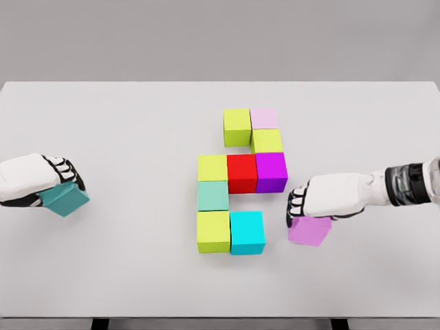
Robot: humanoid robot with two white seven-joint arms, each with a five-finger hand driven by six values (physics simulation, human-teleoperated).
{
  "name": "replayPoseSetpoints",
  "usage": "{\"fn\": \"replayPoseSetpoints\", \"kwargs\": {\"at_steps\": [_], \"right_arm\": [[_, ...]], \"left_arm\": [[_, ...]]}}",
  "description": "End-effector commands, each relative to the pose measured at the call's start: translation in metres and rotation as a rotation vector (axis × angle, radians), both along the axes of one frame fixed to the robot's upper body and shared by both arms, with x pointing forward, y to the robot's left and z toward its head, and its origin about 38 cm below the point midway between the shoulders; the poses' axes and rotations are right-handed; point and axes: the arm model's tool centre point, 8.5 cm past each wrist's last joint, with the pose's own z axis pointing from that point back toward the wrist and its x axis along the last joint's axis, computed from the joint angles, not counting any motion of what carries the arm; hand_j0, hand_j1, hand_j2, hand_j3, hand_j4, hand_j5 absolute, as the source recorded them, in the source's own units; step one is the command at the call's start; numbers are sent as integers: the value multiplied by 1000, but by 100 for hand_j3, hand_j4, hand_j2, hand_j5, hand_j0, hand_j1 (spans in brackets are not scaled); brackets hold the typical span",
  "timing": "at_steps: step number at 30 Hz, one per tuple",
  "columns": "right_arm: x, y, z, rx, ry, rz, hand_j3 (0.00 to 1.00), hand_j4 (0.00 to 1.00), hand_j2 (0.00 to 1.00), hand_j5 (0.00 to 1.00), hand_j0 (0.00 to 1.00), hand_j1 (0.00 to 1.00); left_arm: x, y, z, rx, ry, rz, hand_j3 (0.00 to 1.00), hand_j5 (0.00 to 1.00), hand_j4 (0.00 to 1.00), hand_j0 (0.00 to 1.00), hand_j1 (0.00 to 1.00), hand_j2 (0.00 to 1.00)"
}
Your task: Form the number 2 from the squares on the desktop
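Nine coloured cubes sit together mid-surface (137, 124), partly forming a 2: a yellow-green cube (237, 126) and pale pink cube (265, 117) on top, a red cube (242, 172) in the middle row, a cyan cube (247, 232) at the bottom right. The right robot hand (302, 206) grips a violet cube (310, 229) just right of the cyan one. Far left, the left robot hand (60, 177) holds a teal cube (63, 198).

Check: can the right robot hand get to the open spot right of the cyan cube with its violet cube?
Probably yes. The right robot hand holds the violet cube just right of the cyan cube, with only bare table between them. The purple cube sits further back, out of that path.
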Motion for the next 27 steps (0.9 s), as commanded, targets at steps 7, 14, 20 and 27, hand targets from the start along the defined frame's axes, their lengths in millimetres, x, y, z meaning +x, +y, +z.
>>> {"fn": "replayPoseSetpoints", "kwargs": {"at_steps": [7, 14, 20, 27], "right_arm": [[-2, 2, -2, 8, 15, 1, 64, 64, 64, 64, 64, 64], [5, 0, 17, 64, 18, -19, 100, 100, 100, 100, 100, 100], [14, -46, 62, 50, -78, -133, 100, 100, 100, 100, 100, 100], [-13, -135, 86, -161, -93, -306, 100, 100, 100, 100, 100, 100]], "left_arm": [[10, -21, 3, -116, -34, -12, 45, 45, 45, 45, 45, 45], [22, -54, 2, -230, -73, -46, 45, 45, 45, 45, 45, 45], [29, -77, 0, -291, -86, -77, 45, 45, 45, 45, 45, 45], [34, -98, -5, -328, -79, -110, 45, 45, 45, 45, 45, 45]]}}
